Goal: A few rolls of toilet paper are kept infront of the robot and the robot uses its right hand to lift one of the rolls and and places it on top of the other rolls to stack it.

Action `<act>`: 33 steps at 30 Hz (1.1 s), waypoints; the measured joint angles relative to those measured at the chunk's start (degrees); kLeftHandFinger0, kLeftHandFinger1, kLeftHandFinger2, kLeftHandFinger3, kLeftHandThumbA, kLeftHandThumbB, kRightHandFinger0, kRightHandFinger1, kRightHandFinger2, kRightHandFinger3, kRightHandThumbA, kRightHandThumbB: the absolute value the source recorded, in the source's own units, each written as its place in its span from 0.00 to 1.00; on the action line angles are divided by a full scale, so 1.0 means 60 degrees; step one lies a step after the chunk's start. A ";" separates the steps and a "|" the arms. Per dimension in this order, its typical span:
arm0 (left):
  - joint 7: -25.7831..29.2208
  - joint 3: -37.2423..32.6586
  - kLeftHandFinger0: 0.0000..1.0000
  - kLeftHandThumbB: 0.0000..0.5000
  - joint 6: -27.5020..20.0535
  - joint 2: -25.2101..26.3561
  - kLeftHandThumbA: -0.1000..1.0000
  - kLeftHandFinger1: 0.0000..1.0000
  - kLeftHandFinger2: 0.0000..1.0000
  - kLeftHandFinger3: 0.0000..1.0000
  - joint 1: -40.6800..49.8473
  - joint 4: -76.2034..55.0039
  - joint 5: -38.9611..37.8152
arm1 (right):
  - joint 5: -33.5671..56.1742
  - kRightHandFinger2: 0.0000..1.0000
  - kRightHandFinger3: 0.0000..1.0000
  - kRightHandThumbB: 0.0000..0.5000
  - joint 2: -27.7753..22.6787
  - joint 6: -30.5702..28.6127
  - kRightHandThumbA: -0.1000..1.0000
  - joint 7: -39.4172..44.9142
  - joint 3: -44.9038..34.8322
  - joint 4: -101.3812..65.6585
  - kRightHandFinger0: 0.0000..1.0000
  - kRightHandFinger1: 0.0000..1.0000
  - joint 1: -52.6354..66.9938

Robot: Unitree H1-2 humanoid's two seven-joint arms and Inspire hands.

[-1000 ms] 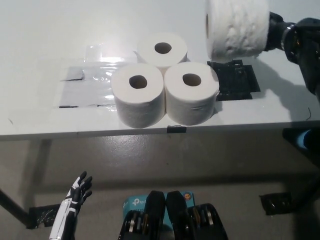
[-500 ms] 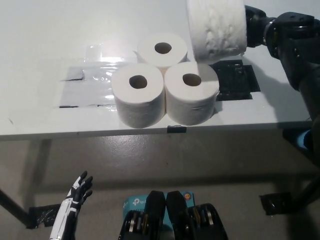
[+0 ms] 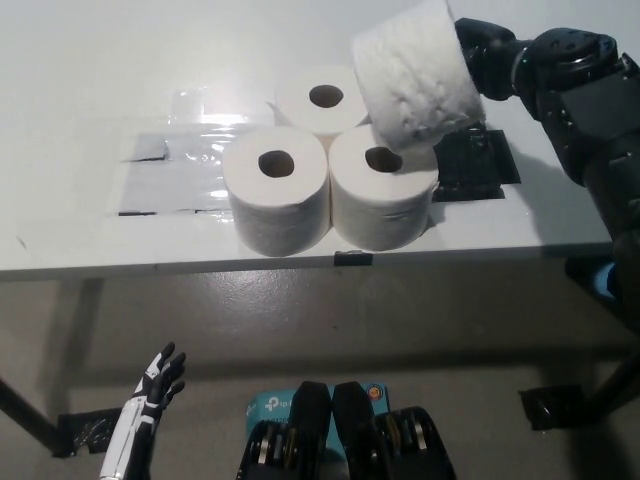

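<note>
Three white, cylindrical toilet paper rolls (image 3: pixel 325 165) standing upright on the white table (image 3: pixel 90 90), packed together in a triangle with the hollow cores facing up; touching one another, so forming a flat, broad base for a fourth roll. Black right hand (image 3: pixel 490 62) clasped around a fourth white, embossed toilet paper roll (image 3: pixel 415 75), holding it in the air above and to the right of the cluster of three; roll tilted, its round side turned toward the camera, its lower edge overlapping the right front roll of the cluster in the picture; whether touching that roll or just clear of it, impossible to tell from this angle. Grip taken on the far end of the carried roll, probably so that the end facing the cluster stays free for setting down. Judged as mid-transport, the placing not yet done; next needed: bringing the carried roll over the middle of the cluster, levelling it, lowering it onto the tops; risk of a tilted landing that rolls off or nudges the base apart. Black flat mat (image 3: pixel 478 165) lying on the table just right of the cluster, bare. Clear shiny plastic sheet (image 3: pixel 175 175) taped flat left of the cluster. White left hand (image 3: pixel 150 395) resting low, well below and left of the cluster, beneath the table edge, fingers spread, holding nothing.
</note>
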 measured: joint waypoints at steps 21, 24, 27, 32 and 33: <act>-0.0001 -0.0002 1.00 0.28 0.0003 0.0001 1.00 1.00 1.00 1.00 -0.0006 -0.0024 0.0008 | -0.0801 0.53 0.36 0.10 0.0808 -0.0381 0.92 -0.0331 0.0744 0.0215 0.00 0.23 -0.0782; 0.0000 -0.0004 1.00 0.30 0.0004 0.0001 1.00 1.00 1.00 1.00 -0.0015 -0.0031 0.0011 | -0.0981 0.51 0.40 0.08 0.0920 -0.0429 0.89 -0.0405 0.1013 0.0277 0.00 0.21 -0.0838; 0.0000 -0.0002 1.00 0.31 0.0007 0.0002 1.00 1.00 1.00 1.00 -0.0018 -0.0084 0.0009 | -0.1094 0.51 0.42 0.06 0.0977 -0.0434 0.83 -0.0466 0.1149 0.0324 0.00 0.20 -0.0840; -0.0001 -0.0003 1.00 0.31 0.0035 0.0002 1.00 1.00 1.00 1.00 -0.0025 -0.0159 0.0012 | -0.1296 0.52 0.42 0.08 0.0977 -0.0439 0.86 -0.0571 0.1383 0.0369 0.00 0.19 -0.0847; 0.0000 -0.0003 1.00 0.31 0.0045 0.0003 1.00 1.00 1.00 1.00 -0.0026 -0.0183 0.0012 | -0.1394 0.52 0.42 0.10 0.0974 -0.0439 0.88 -0.0602 0.1462 0.0385 0.00 0.19 -0.0850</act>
